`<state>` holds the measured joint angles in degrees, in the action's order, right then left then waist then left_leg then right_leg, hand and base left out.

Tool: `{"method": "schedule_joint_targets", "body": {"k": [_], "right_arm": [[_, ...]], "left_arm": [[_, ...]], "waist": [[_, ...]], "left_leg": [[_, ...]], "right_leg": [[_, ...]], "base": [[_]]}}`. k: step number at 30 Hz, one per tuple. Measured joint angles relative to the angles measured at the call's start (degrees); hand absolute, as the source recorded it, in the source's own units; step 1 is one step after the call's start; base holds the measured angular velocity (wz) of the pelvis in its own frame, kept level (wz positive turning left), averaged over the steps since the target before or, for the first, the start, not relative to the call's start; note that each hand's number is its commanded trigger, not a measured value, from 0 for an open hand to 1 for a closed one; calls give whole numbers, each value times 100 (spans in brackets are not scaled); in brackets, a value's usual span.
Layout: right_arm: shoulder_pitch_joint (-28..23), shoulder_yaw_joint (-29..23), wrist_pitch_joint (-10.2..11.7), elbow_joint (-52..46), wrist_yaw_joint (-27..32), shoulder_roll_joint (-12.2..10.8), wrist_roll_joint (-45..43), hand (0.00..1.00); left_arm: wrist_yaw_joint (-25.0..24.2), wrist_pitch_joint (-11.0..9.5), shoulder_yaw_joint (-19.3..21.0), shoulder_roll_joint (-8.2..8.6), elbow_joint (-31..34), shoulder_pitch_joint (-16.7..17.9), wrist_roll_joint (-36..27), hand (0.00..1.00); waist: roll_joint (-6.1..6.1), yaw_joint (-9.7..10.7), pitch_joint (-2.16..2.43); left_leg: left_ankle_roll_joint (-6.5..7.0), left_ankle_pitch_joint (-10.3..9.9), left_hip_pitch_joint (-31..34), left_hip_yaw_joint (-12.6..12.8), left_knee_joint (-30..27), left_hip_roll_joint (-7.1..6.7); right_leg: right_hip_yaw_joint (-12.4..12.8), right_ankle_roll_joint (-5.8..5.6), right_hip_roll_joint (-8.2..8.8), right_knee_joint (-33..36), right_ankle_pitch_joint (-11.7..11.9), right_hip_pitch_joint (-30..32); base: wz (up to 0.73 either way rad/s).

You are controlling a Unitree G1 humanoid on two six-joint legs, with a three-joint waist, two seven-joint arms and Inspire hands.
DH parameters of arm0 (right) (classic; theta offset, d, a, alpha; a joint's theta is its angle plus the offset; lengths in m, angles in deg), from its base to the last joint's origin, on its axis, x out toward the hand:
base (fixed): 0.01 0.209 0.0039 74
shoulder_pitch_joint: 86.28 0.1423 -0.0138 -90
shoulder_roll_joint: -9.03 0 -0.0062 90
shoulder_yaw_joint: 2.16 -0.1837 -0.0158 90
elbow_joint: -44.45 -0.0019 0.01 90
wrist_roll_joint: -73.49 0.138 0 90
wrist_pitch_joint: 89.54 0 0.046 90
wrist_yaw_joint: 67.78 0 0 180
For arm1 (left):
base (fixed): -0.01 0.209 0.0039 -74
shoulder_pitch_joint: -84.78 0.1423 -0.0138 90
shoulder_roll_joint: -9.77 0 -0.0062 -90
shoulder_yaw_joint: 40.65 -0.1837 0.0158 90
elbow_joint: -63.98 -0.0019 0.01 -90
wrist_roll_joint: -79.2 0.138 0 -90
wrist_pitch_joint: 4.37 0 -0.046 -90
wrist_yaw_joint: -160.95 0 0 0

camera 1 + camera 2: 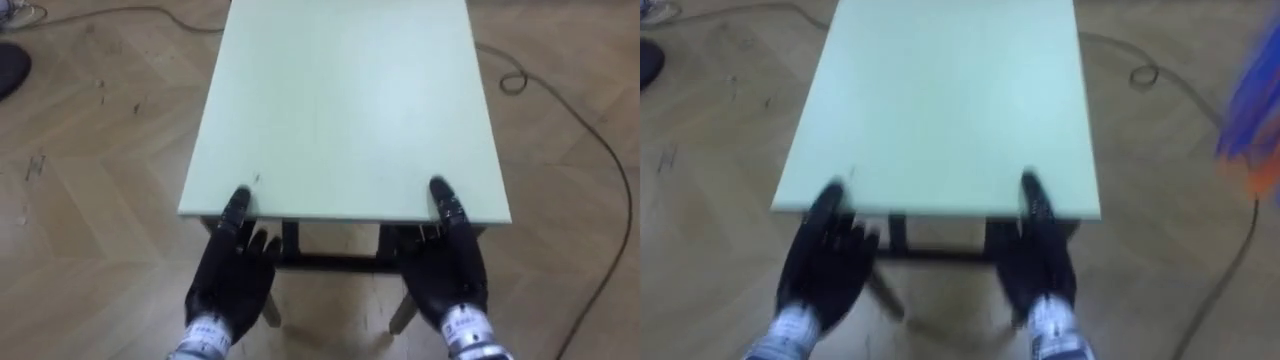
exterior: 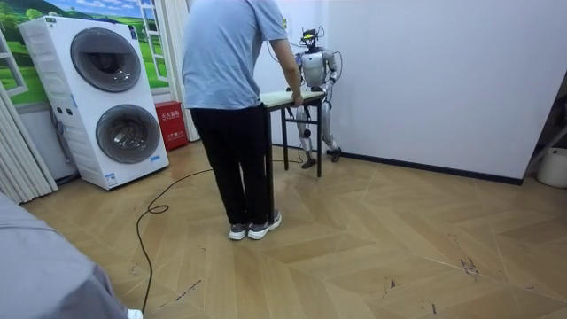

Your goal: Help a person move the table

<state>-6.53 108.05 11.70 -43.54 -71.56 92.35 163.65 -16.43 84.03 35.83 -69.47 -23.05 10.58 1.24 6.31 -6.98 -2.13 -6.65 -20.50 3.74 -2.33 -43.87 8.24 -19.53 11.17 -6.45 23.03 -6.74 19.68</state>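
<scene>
Left eye view: a smooth, pale green rectangular table (image 1: 340,110) sits mid-frame over a herringbone wood floor (image 1: 90,150). At lower left and lower right, the left hand (image 1: 232,280) and right hand (image 1: 448,270) grip its near edge, thumbs on top. A person (image 2: 226,89) holds the far end.

The tabletop (image 1: 340,100) lies straight before the robot, with the left hand (image 1: 232,280) at its near left corner and the right hand (image 1: 450,270) at its near right corner, each with the thumb on top of the near edge and the fingers under it. In the room view the person (image 2: 232,106) stands at the opposite end, a hand on that edge, and the robot stands between the table and the wall (image 2: 425,80). Two stacked washing machines (image 2: 102,97) stand at the room view's left.
</scene>
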Motion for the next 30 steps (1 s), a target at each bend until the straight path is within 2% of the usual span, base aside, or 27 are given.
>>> {"method": "schedule_joint_targets", "body": {"k": [1, 2, 3, 4, 5, 6, 8, 9, 10, 12, 13, 15, 16, 18, 19, 21, 23, 24, 25, 26, 27, 28, 29, 30], "right_arm": [[1, -12, -24, -9, 0, 25, 5, 100], [15, -37, -42, -34, 0, 24, -5, 100], [17, -134, -107, 12, 2, -12, -8, 100], [19, -157, -149, 25, 1, -21, -9, 100], [18, -180, -221, 113, -1, -67, -32, 100], [17, -195, -274, 182, -4, -73, -44, 100], [-12, -259, -382, 205, -4, -115, -96, 100], [-52, -323, -463, 225, -4, -162, -130, 100], [-76, -351, -504, 247, -4, -192, -181, 100], [-211, -359, -553, 307, -7, -234, -257, 100], [-245, -362, -563, 307, -7, -244, -253, 100], [-353, -428, -593, 307, -8, -358, -222, 100], [-392, -452, -592, 306, -11, -377, -222, 100], [-593, -625, -575, 294, -117, -543, -198, 100], [-647, -658, -574, 287, -151, -590, -182, 100], [-880, -819, -555, 226, -342, -736, -80, 100], [-949, -866, -512, 185, -404, -732, 5, 100], [-939, -853, -507, 171, -368, -762, 22, 100], [-922, -843, -512, 164, -329, -765, 14, 100], [-913, -848, -490, 141, -268, -785, -5, 100], [-893, -854, -481, 64, -215, -656, 20, 100], [-890, -857, -499, 5, -172, -588, 43, 100], [-904, -882, -562, 14, -28, -619, 30, 100], [-970, -869, -583, -32, -6, -583, -7, 100]], "left_arm": [[0, -3, -10, -18, 1, 1, -14, 100], [2, -32, -32, 8, -6, -34, -14, 100], [2, -77, -60, 22, -82, -67, -14, 100], [2, -90, -77, 24, -101, -77, -15, 100], [1, -89, -81, 15, -190, -99, -20, 100], [1, -88, -80, 18, -262, -95, -24, 100], [1, -87, -73, 28, -299, -90, -19, 100], [0, -83, -75, 26, -325, -63, -20, 100], [-4, -82, -75, 26, -343, -40, -22, 100], [-14, -81, -80, 16, -400, 57, -21, 100], [-14, -80, -90, -2, -400, 62, -16, 100], [21, -78, -133, 1, -401, 51, 60, 100], [53, -76, -157, 5, -402, 35, 99, 100], [116, -73, -284, -1, -404, -74, 230, 100], [116, -74, -303, -1, -404, -97, 277, 100], [120, -75, -456, -49, -404, -257, 441, 100], [121, -75, -509, -52, -389, -357, 586, 100], [121, -91, -495, -57, -374, -364, 624, 100], [123, -94, -478, -57, -376, -355, 624, 100], [128, -81, -488, -26, -402, -328, 597, 100], [128, -97, -531, 26, -391, -347, 604, 100], [126, -141, -567, 31, -373, -342, 621, 100], [133, -158, -587, -19, -415, -316, 605, 100], [178, -156, -601, -9, -433, -305, 605, 100]], "waist": [[-14, 51, 8], [-35, 193, 2], [-116, 208, 11], [-113, 233, 10], [-177, 211, 6], [-201, 212, 11], [-249, 239, 4], [-287, 321, 8], [-303, 363, 15], [-394, 539, 38], [-424, 595, 37], [-540, 739, 53], [-564, 775, 58], [-710, 892, 61], [-754, 885, 70], [-803, 879, 78], [-788, 875, 84], [-757, 857, 83], [-753, 824, 80], [-781, 645, 84], [-563, 614, 96], [-413, 617, 70], [-477, 721, 58], [-503, 776, 78]], "left_leg": [[14, -44, -23, 2, 140, -8], [10, -168, -62, -41, 379, -70], [4, -168, -54, -13, 583, -116], [86, -193, -75, 19, 727, -119], [104, -114, -105, 125, 851, -191], [173, -23, -170, 261, 976, -211], [202, 137, -204, 426, 1113, -264], [264, 245, -234, 450, 1223, -370], [288, 300, -260, 460, 1287, -420], [379, 499, -377, 461, 1516, -585], [393, 541, -378, 486, 1537, -588], [426, 679, -329, 688, 1574, -579], [438, 696, -311, 702, 1571, -589], [550, 793, -175, 818, 1555, -609], [550, 793, -116, 870, 1537, -605], [552, 792, 180, 876, 1354, -590], [600, 835, 396, 896, 1132, -592], [563, 852, 521, 974, 599, -635], [453, 965, 728, 1034, 44, -651], [531, 921, 1322, 994, -836, -651], [430, 289, 1614, 946, -160, -231], [579, 150, 1658, 946, 290, 51], [988, -96, 1566, 1311, 158, -26], [1132, -41, 1438, 1476, 324, -128]], "right_leg": [[-66, 24, 19, -38, 21, -2], [-256, 23, 116, -106, 23, 8], [-397, 10, 210, -223, 84, -6], [-488, 19, 248, -267, 126, -11], [-549, 21, 334, -336, 250, -39], [-566, 21, 401, -380, 364, -68], [-562, -11, 527, -521, 508, -129], [-539, -91, 643, -615, 568, -188], [-518, -128, 695, -655, 605, -217], [-403, -257, 949, -638, 714, -292], [-347, -305, 1010, -637, 749, -304], [210, -555, 1194, -637, 949, -288], [356, -623, 1245, -639, 1000, -289], [1017, -881, 1435, -647, 1279, -220], [1178, -899, 1467, -660, 1376, -178], [1548, -985, 1579, -782, 1807, -95], [1542, -1011, 1632, -724, 2052, 31], [1342, -1013, 1614, -648, 2072, 45], [1329, -1032, 1698, -701, 2092, -18], [1571, -1087, 1876, -946, 2075, -191], [1361, -1274, 1808, -707, 1928, -102], [1260, -1490, 1736, -346, 1626, -36], [1384, -1714, 1959, 678, 676, 83], [1342, -1653, 2055, 1411, 65, 28]], "base": [[32], [37], [37], [4], [-6], [-10], [3], [16], [25], [37], [54], [49], [60], [67], [54], [56], [29], [-5], [-53], [-67], [-68], [-28], [13], [21]]}}
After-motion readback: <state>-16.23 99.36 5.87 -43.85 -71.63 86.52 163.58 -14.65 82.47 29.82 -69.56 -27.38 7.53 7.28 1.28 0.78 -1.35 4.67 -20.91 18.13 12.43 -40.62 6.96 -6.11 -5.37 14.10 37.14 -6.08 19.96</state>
